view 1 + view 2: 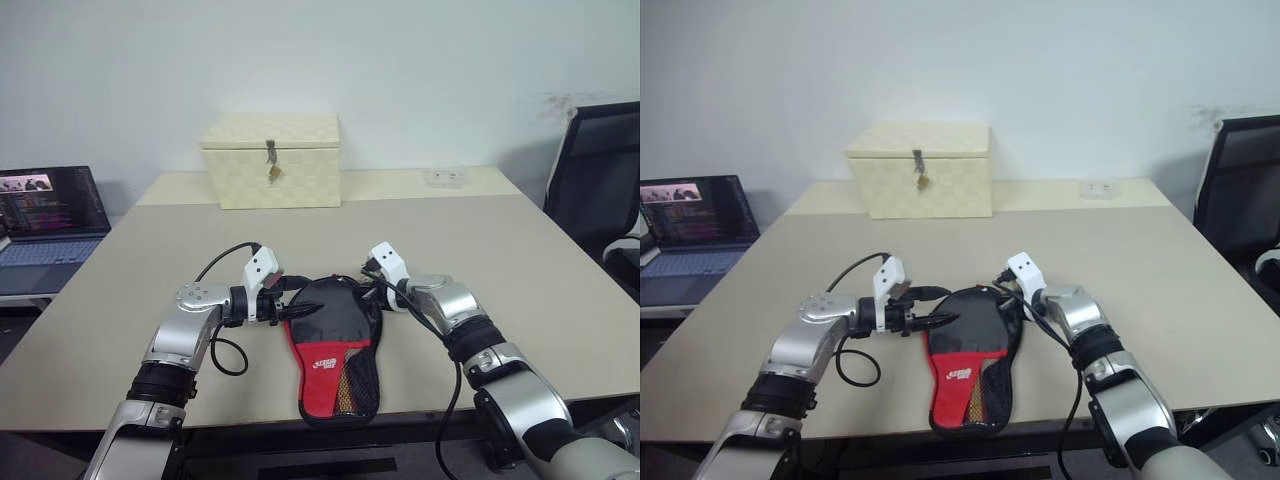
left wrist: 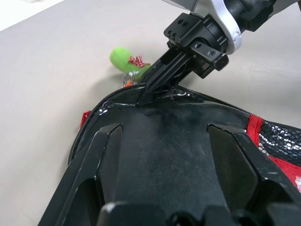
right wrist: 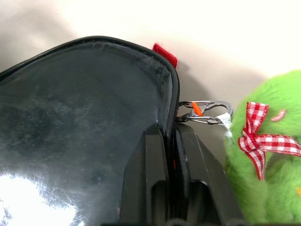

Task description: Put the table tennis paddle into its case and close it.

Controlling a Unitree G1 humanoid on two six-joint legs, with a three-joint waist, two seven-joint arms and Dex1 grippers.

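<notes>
The case [image 1: 330, 345], a black paddle-shaped pouch with a red logo panel and mesh, lies flat near the table's front edge with its round end away from me. My left gripper [image 1: 298, 298] is open, its fingers [image 2: 96, 155] spread over the black face at the case's left side. My right gripper [image 3: 171, 129] reaches in from the right at the far rim, its fingers [image 2: 157, 80] shut on the case's zip edge. Just beyond them a green plush charm [image 3: 263, 155] hangs from a small metal clip [image 3: 202, 112]. The table tennis paddle is hidden.
A cream woven latched box [image 1: 272, 160] stands at the back of the beige table [image 1: 480, 250]. An open laptop [image 1: 50, 215] sits on a side surface at the left. A black office chair [image 1: 600, 180] stands at the right. A small clear item [image 1: 445, 178] lies near the far edge.
</notes>
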